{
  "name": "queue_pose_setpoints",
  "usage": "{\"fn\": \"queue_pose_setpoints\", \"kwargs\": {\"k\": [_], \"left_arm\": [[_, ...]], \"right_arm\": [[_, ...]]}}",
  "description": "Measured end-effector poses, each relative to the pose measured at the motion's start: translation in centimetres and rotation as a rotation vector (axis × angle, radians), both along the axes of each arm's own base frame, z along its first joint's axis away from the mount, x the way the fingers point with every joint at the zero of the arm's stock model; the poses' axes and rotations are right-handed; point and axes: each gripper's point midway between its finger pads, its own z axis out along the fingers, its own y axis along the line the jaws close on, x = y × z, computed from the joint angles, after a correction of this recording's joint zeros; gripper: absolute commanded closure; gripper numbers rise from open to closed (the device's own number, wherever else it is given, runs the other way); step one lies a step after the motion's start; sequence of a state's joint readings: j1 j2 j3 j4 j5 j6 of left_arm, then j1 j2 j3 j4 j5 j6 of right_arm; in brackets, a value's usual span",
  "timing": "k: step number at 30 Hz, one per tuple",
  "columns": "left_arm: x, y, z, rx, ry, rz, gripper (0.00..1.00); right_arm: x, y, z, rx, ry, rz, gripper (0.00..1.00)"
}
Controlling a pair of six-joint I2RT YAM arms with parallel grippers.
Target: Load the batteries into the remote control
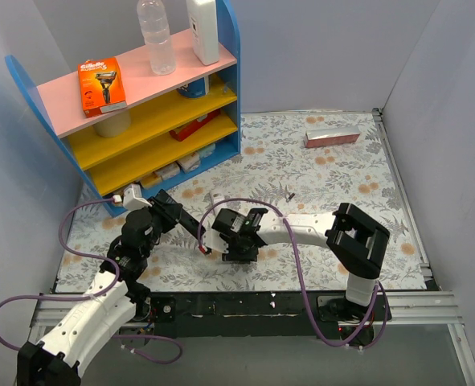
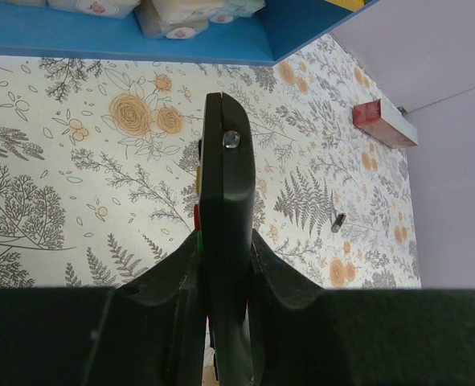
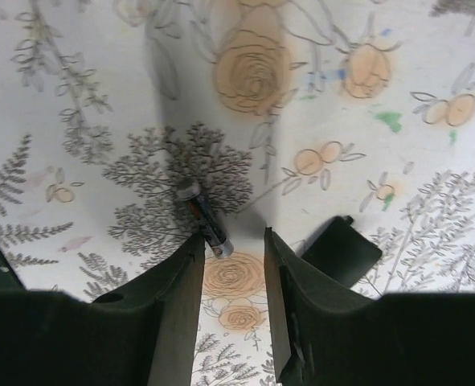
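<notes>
- Judging from where things lie, the loading has hardly begun: two cells are loose on the flowered tabletop, and I cannot see the remote's compartment to tell whether anything sits in it.
- The left gripper is clenched on the remote control, holding it lifted and edge-on, with its coloured buttons facing away to one side.
- The right gripper hangs low with its jaws parted, grasping nothing. A red-and-black battery lies flat just ahead of one fingertip.
- A second battery lies well apart, further out on the tabletop.
- A flat black piece, likely the compartment lid, rests just beside the right gripper.
- What is left: pick up each cell and seat it.
</notes>
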State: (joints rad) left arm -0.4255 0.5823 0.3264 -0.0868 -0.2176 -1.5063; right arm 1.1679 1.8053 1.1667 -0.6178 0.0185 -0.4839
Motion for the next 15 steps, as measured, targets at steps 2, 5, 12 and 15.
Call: {"fn": "queue_pose_setpoints", "kwargs": {"k": [2,5,12,15], "left_arm": [[0.1,0.0,0.2,-0.006,-0.007,-0.002,1.0],[0.1,-0.1,0.4,-0.012,-0.011,-0.009,1.0],[0.0,-0.3,0.4,-0.017,-0.011,-0.021,1.0],[0.0,-0.2,0.4,-0.018,-0.011,-0.019,1.0]], "right_arm": [[0.7,0.0,0.1,0.003,-0.024,-0.022,0.58],[1.9,-0.1,0.1,0.005,-0.071,-0.05,0.58],[3.6,0.1,0.3,0.015,-0.152,-0.092,0.58],[4.2,0.2,0.5,0.02,-0.18,-0.122,0.57]]}}
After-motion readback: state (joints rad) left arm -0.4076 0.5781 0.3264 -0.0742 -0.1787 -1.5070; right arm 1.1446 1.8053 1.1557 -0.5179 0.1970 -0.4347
